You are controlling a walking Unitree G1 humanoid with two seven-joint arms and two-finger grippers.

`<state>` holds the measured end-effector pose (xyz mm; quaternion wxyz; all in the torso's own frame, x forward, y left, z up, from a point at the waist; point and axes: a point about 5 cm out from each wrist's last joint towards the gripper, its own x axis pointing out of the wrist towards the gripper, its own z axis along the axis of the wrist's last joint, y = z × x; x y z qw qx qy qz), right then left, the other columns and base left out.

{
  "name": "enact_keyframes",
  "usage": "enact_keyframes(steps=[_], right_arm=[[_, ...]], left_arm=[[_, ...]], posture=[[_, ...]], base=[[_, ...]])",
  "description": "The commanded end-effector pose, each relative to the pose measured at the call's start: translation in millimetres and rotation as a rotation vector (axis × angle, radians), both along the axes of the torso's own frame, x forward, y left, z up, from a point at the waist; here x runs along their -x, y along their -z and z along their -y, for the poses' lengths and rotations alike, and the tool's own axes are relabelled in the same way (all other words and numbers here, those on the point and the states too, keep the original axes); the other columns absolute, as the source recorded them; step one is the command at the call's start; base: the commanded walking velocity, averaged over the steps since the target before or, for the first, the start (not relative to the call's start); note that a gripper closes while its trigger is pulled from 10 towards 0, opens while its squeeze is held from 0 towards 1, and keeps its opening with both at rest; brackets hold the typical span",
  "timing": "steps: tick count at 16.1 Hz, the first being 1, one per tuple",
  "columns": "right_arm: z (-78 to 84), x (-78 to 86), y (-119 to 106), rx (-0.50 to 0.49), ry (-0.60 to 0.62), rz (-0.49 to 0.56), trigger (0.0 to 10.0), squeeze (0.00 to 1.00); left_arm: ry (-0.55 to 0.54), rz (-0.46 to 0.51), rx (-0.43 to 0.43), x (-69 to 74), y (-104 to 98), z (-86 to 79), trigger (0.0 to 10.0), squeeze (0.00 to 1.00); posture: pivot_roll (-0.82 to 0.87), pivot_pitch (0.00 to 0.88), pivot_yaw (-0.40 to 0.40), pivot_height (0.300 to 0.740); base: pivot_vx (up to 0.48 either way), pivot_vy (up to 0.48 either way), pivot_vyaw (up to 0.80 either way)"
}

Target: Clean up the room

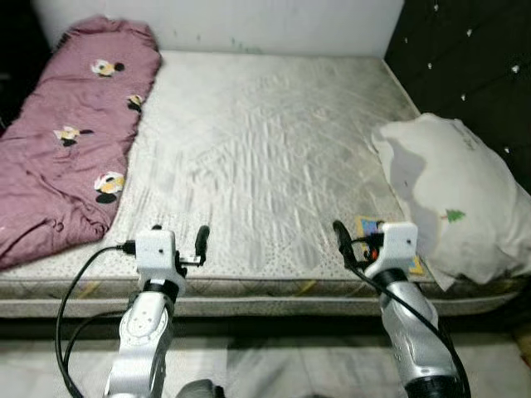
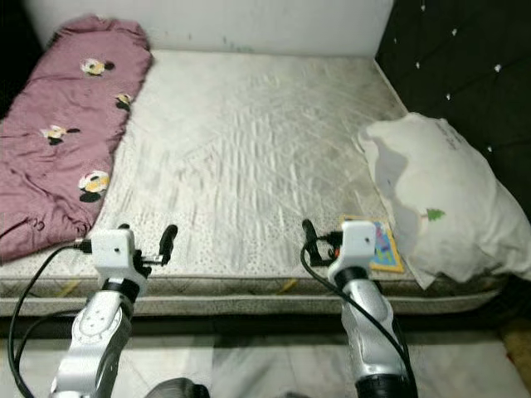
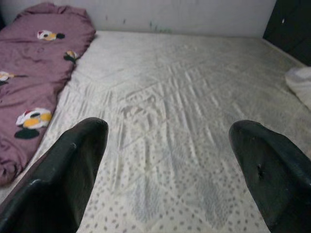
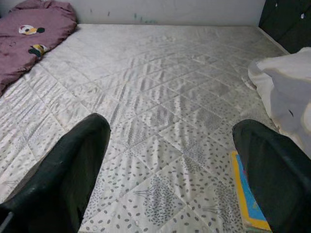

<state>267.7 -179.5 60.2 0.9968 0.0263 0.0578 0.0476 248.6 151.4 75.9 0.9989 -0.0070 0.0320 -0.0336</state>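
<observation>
On the mattress [image 1: 265,149]: maroon blanket [image 1: 70,124], pillow [image 1: 452,195], booklet [image 2: 383,247]; left tool [image 3: 167,160], right tool [image 4: 170,165] spread.

I see a bare quilted mattress [image 1: 265,157], dark tufted headboard [image 1: 465,58] at two o'clock, white wall [image 1: 249,21] at twelve.

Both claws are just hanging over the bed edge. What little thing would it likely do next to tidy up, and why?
Probably reach the right claw toward the colourful book lying flat on the mattress beside the white pillow. It is the nearest loose item, the claw's fingers are open and empty, and the book sits just off to that side. The left claw is also open, with bare mattress before it.
</observation>
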Motion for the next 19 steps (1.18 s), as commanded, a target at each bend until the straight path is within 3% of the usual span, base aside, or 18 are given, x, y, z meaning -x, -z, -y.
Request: enact_keyframes(steps=[1,12,16,19], right_arm=[[4.5,0.7,-2.3,0.005,0.022,0.012,10.0,0.00],[6.3,1.4,-2.9,0.010,0.032,0.013,10.0,0.00],[8.5,5.0,-1.4,0.013,0.043,0.007,10.0,0.00],[8.2,7.5,1.3,0.010,0.046,-0.009,10.0,0.00]], left_arm=[[0.026,0.009,0.001,-3.0,-3.5,3.5,10.0,0.00],[0.031,-0.001,0.002,-0.3,-1.6,5.4,10.0,0.00],[0.019,-0.026,0.011,-1.1,1.2,8.4,10.0,0.00],[0.028,-0.032,0.020,0.8,2.6,9.3,10.0,0.00]], posture=[[-0.01,0.035,-0.028,0.740],[-0.01,0.041,-0.028,0.740],[-0.02,0.047,-0.023,0.740],[-0.02,0.049,-0.026,0.740]], base=[[0.360,0.000,0.00],[0.369,0.000,0.00],[0.000,0.000,0.00],[0.000,0.480,-0.46]])
